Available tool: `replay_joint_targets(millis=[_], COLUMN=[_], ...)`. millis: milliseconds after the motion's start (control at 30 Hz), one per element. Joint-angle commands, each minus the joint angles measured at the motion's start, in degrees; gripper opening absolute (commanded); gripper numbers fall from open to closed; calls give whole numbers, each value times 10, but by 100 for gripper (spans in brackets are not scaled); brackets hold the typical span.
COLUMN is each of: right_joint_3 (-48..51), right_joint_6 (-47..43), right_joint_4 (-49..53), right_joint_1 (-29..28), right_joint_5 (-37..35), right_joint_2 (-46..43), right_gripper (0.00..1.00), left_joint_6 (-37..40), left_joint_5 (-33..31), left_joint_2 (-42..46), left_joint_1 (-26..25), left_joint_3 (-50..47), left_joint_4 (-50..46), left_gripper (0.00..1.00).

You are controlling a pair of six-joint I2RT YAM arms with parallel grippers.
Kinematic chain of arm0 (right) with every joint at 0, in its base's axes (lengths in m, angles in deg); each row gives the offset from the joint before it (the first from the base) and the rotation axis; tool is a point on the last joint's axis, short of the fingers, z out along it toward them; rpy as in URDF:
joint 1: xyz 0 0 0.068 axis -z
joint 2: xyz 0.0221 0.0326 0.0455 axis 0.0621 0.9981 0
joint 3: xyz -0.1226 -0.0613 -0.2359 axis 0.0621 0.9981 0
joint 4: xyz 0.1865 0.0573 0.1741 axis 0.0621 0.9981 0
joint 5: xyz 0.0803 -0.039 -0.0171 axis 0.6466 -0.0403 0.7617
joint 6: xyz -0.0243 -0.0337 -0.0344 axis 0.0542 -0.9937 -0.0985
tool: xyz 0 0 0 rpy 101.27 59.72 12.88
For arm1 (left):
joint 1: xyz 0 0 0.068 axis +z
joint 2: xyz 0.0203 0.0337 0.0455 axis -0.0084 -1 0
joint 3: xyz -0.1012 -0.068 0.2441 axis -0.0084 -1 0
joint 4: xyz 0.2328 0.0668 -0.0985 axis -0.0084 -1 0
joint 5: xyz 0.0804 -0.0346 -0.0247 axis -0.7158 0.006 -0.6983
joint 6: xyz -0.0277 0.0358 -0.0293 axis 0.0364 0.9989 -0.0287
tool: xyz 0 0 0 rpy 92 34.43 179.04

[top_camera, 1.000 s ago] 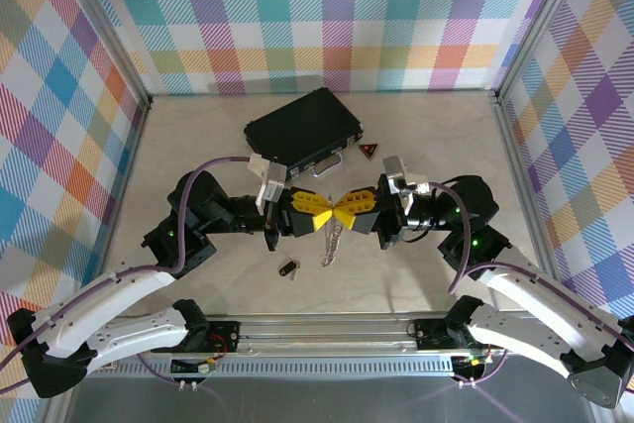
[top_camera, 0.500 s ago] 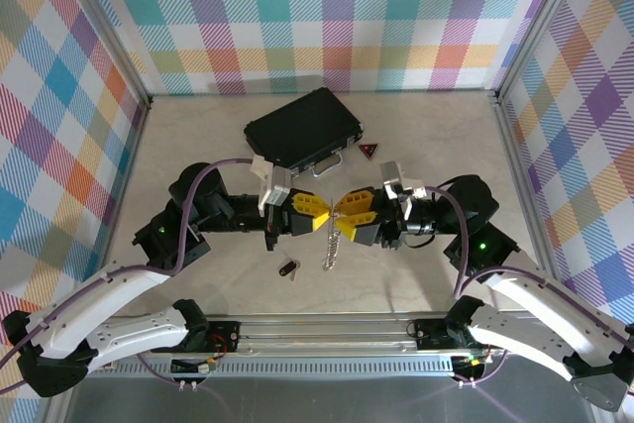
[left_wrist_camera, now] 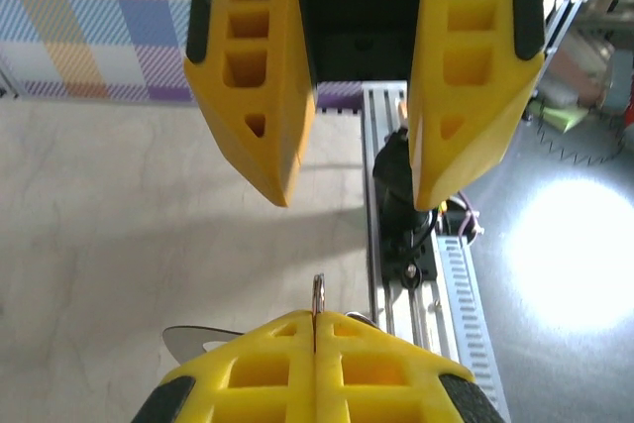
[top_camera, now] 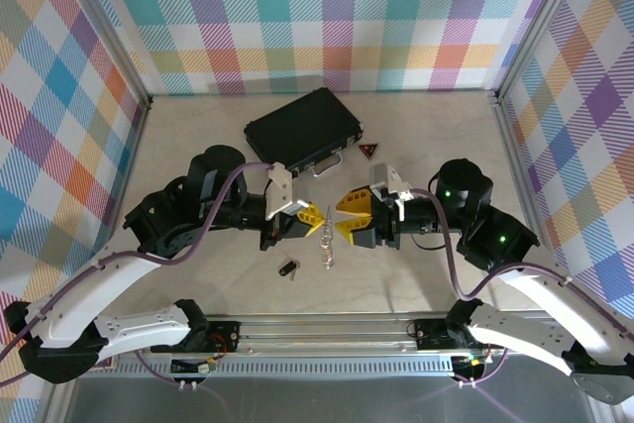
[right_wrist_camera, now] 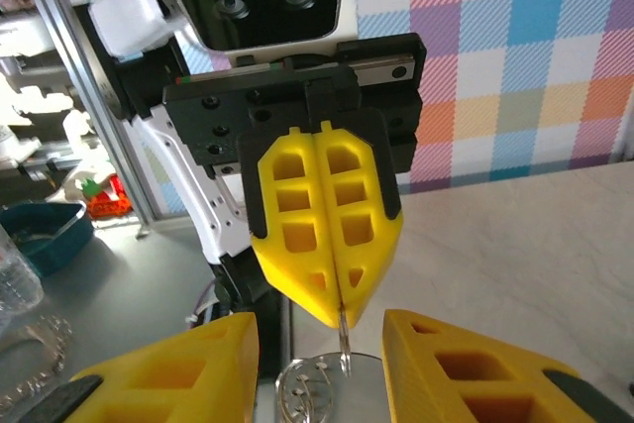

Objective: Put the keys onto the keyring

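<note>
My left gripper [top_camera: 315, 217] is pinched tight on the keyring [top_camera: 328, 241]. I hold it by its thin edge, right at my fingertips, and the rest hangs down under them. My right gripper [top_camera: 342, 217] faces the left one, tip to tip and very near. Its jaws are partly apart and hold nothing.

One key [top_camera: 287, 267] with a dark head lies on the table [top_camera: 198, 146], down below my left gripper and a bit back toward my arm.

I think the next job is to pass the keyring to my right gripper. To do it well, I should keep my left pinch firm so the ring does not swing. I should bring my right gripper slowly to the keyring and close on it, because the ring is thin and could slide away.
</note>
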Motion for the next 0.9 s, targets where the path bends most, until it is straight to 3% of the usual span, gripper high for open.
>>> replay_joint_targets(millis=[0, 567, 867], right_joint_3=[-20, -16, -14], right_joint_6=[-52, -61, -63], right_joint_4=[46, 45, 32], right_joint_1=[-10, -29, -35], right_joint_5=[-17, -29, -32], right_joint_2=[13, 50, 68], right_gripper=[36, 32, 22], left_joint_6=[35, 48, 47], left_joint_5=[-18, -32, -32], left_joint_2=[3, 2, 3], left_joint_1=[3, 1, -1], left_joint_3=[22, 20, 16], left_joint_4=[-45, -42, -39], left_gripper=[0, 0, 0])
